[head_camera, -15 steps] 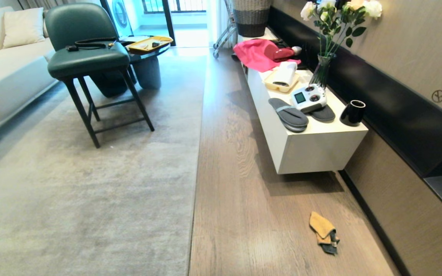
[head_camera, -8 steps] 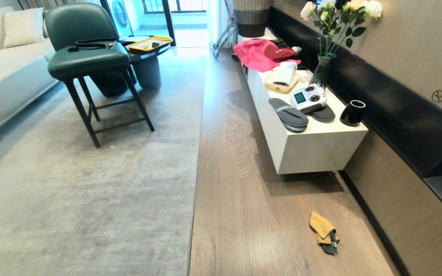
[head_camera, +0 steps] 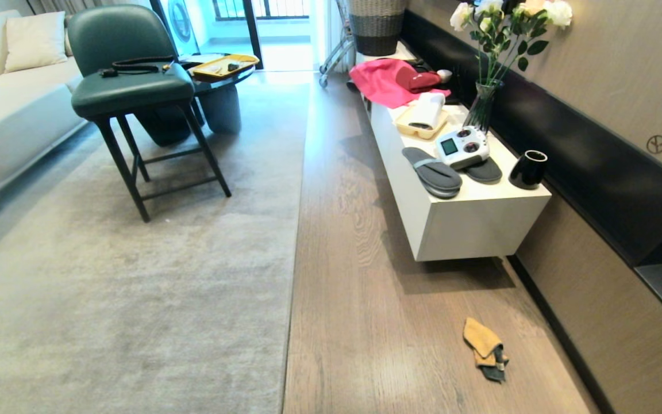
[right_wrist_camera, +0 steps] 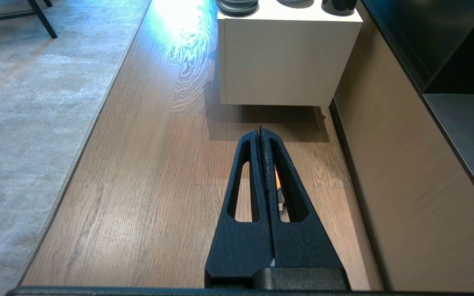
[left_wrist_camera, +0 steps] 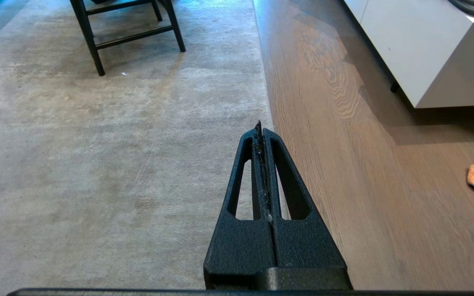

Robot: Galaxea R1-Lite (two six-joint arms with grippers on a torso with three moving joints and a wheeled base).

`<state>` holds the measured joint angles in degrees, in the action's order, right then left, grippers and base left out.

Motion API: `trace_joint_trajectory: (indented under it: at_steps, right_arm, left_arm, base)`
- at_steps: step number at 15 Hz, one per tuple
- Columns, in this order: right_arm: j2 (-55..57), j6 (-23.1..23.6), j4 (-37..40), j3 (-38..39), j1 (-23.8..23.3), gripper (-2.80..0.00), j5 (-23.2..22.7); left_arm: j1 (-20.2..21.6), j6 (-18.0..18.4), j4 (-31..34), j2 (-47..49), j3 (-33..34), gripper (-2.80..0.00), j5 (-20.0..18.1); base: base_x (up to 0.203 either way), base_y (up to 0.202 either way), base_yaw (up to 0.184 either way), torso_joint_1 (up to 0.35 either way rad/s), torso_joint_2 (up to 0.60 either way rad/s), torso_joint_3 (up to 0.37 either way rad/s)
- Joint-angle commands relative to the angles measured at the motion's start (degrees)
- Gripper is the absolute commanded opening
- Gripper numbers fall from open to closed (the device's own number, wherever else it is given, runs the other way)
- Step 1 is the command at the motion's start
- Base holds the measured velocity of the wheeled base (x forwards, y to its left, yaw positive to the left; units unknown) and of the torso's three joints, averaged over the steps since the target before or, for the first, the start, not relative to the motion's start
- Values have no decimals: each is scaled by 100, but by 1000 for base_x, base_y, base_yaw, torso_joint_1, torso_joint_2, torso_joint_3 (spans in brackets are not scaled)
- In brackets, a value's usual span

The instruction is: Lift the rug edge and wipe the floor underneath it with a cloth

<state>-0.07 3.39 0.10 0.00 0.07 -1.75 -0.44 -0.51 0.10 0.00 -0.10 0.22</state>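
On the far left a pale sofa (head_camera: 9, 98) runs along the wall, and just right of it a green chair (head_camera: 130, 86) stands on the big grey rug (head_camera: 135, 276). The rug lies flat, and the rug edge (head_camera: 296, 230) runs straight from near to far down the middle of the scene, flush against the floor (head_camera: 365, 322), a strip of brown wood planks between the rug and the wall on the right.

My left end effector (left_wrist_camera: 260, 130) hangs above the rug right beside that edge, its two black fingers pressed together with nothing between them. My right end effector (right_wrist_camera: 260, 132) hangs over the bare floor, fingers likewise pressed together and empty.

Right of the floor strip, a white counter (head_camera: 469, 224) carries a pink fabric (head_camera: 383, 83) at its far end, then a yellow tray (head_camera: 417, 126), grey slippers (head_camera: 431, 172), a white handheld controller (head_camera: 462, 146), a vase of flowers (head_camera: 483, 103) and a black cup (head_camera: 528, 168).

The cloth (head_camera: 485, 348), mustard with a dark patch, lies crumpled on the floor nearer than the counter, close to the right wall and well apart from the rug edge.
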Motion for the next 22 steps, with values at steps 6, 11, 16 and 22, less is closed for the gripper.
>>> trace_joint_trajectory:
  at_steps: [6,11,16,22]
  right_arm:
    - [7,4,-1,0,1,-280,-1]
    - [7,4,-1,0,1,-280,-1]
    - [7,4,-1,0,1,-280,-1]
    - [7,13,-1,0,1,-280,-1]
  left_arm:
    - [0,-2,-1,0,1,-280,4]
    - [0,-2,-1,0,1,-280,4]
    - [0,-2,-1,0,1,-280,4]
    - [0,-1,-1,0,1,-280,4]
  base:
    - [0,0,0,0,0,0]
    - [0,0,0,-21,-117,-143]
    - [0,0,0,-24,-396,-422]
    - [0,0,0,44,-447,-395]
